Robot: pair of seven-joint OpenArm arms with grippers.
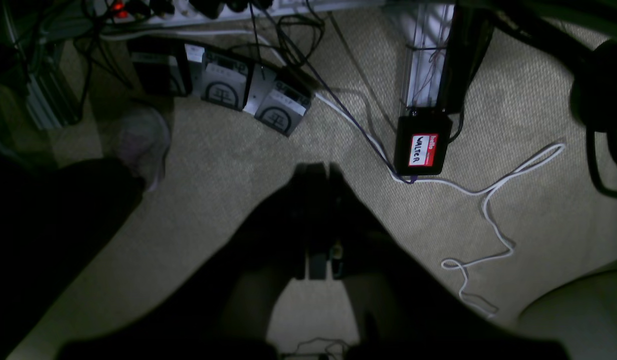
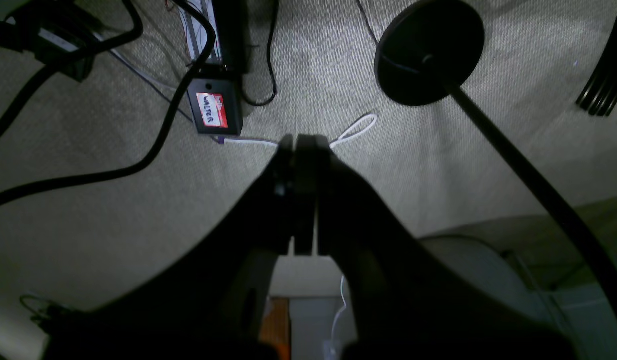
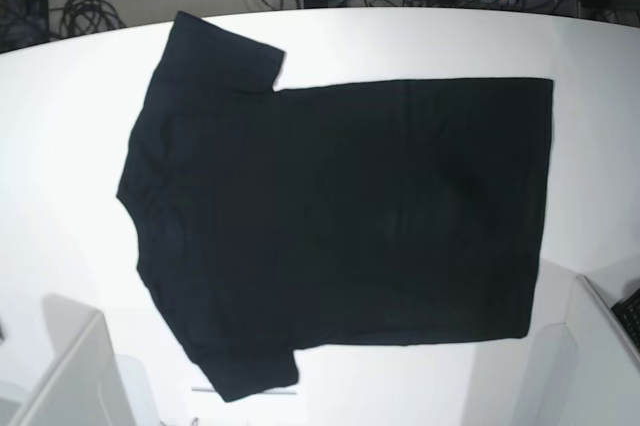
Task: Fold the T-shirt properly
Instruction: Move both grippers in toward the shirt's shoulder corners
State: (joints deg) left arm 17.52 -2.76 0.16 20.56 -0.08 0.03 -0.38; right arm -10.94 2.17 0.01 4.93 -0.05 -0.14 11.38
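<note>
In each wrist view the nearest thing is the claw itself: the left claw [image 1: 317, 220] and the right claw [image 2: 302, 195] both have their jaws pressed together, holding nothing, and both hang over carpeted floor [image 1: 228, 165] strewn with cables, well away from the work. Farther off, in the base view, the T-shirt [image 3: 340, 211] lies spread flat on the white tabletop [image 3: 70, 156], plain black side up, collar toward the view's left, hem toward its right, both sleeves out. No fold looks made yet. A good start would probably be to bring both claws over the cloth, open them, and pinch one long edge at shoulder and hem together, so the fold line stays straight.
</note>
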